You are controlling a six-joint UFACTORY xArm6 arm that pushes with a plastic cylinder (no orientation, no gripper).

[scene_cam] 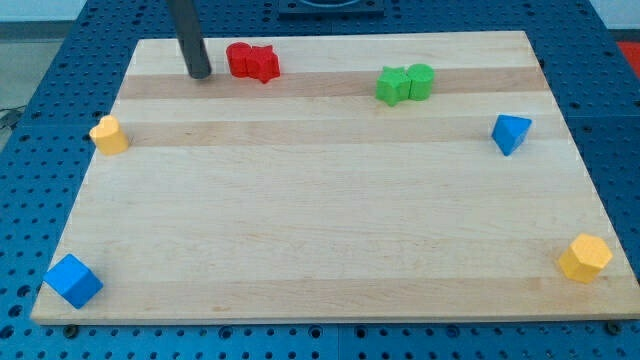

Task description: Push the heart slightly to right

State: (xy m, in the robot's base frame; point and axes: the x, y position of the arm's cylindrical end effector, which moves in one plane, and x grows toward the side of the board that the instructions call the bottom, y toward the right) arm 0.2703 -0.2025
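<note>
The yellow heart (109, 134) lies near the board's left edge, in the upper part of the view. My tip (199, 74) rests on the board near the top left. It is above and to the right of the heart, well apart from it. It is just left of a red pair: a red round block (239, 58) touching a red star (265, 65).
A green star (392, 85) and a green cylinder (421, 80) touch at the top centre-right. A blue triangle (511, 132) is at the right, a yellow hexagon (585, 257) at the bottom right, a blue cube (73, 280) at the bottom left. The wooden board (320, 230) ends close to the heart's left.
</note>
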